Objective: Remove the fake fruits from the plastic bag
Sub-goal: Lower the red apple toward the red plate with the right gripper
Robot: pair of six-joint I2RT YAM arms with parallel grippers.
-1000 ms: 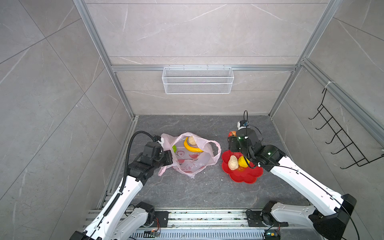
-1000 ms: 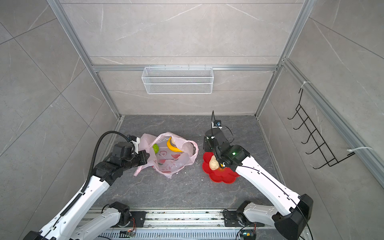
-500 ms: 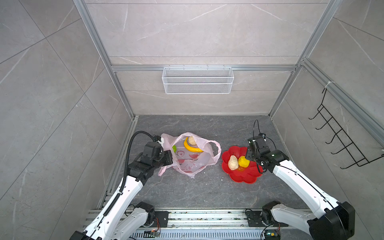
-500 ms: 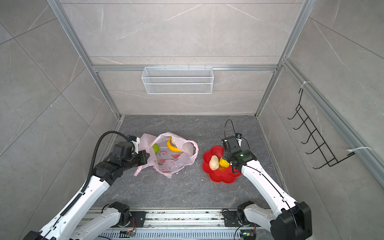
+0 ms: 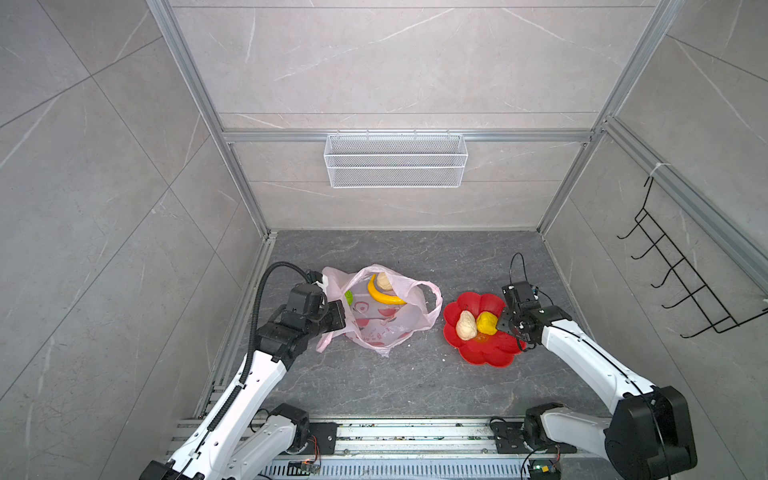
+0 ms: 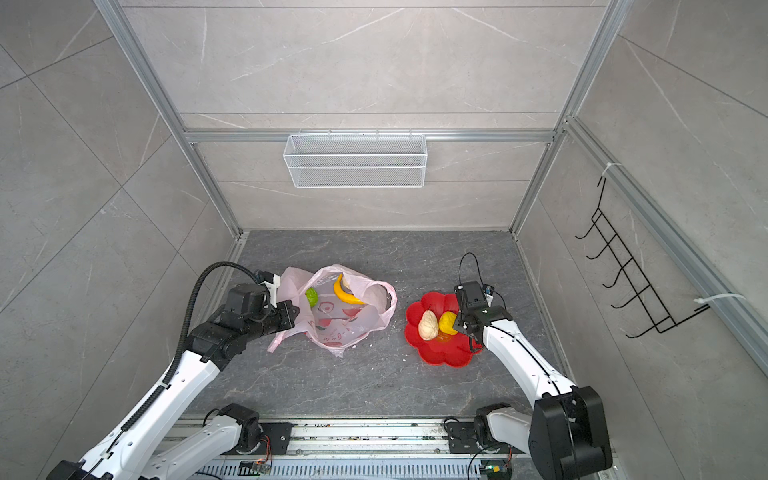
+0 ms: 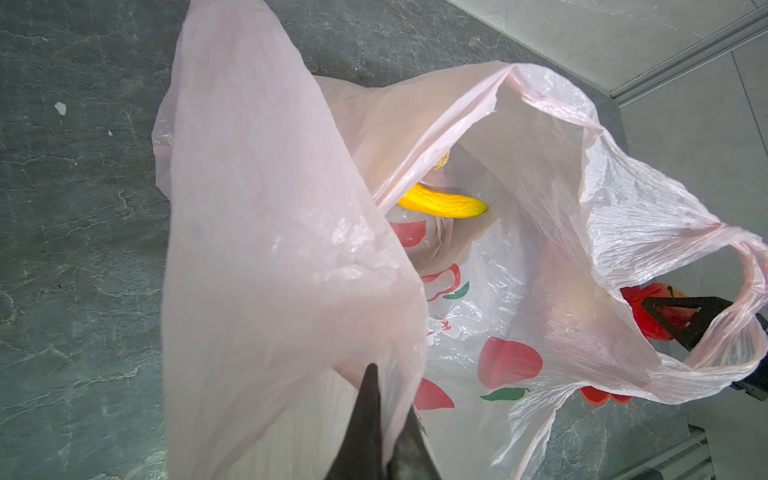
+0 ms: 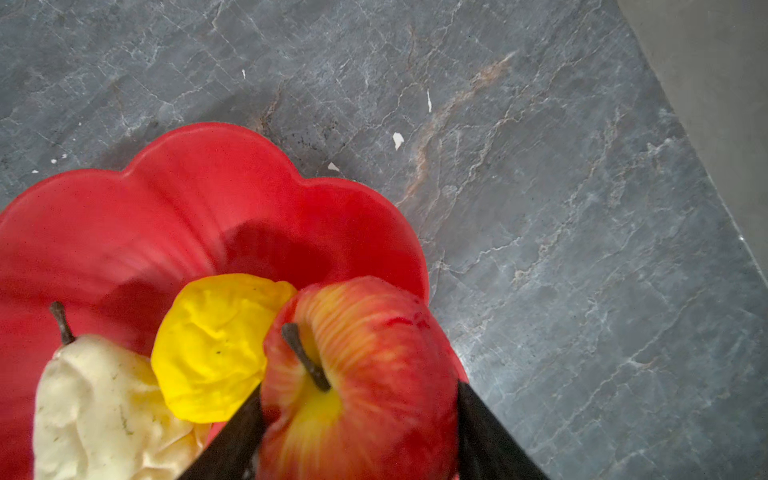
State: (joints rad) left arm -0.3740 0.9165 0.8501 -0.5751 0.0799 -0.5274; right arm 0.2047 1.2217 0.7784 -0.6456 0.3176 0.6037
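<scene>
My left gripper (image 7: 386, 399) has its fingers pressed together, pinching a fold of the plastic bag (image 7: 270, 208) at the near side of its mouth. The pale pink film rises from my fingertips as a tall flap and hides much of the bag's inside from the left wrist view. Beyond my left fingertips the mouth gapes wide. Deep in it lies the banana (image 7: 444, 203), one end out in the open and the other under the flap. A beige lump (image 5: 384, 282) sits just past the banana, touching it. In both top views a green ball (image 5: 348, 297) lies inside the bag, close to my left fingers. Printed red fruit pictures show on the bag's lower wall, and its far handle loop stands up clear of the grey stone floor (image 8: 540, 208).

My right gripper (image 8: 359, 390) is closed around a red apple (image 8: 386, 332), one black finger on each flank and the stem pointing up at the wrist camera. The apple hangs over one edge of the red flower-shaped dish (image 8: 199, 199); I cannot tell whether it touches the dish. Just beside my right fingers, inside the dish, sits a crumpled yellow fruit (image 8: 212, 345) against the apple's side. A pale pear (image 8: 95, 407) with a dark stem lies beyond it, touching it.
</scene>
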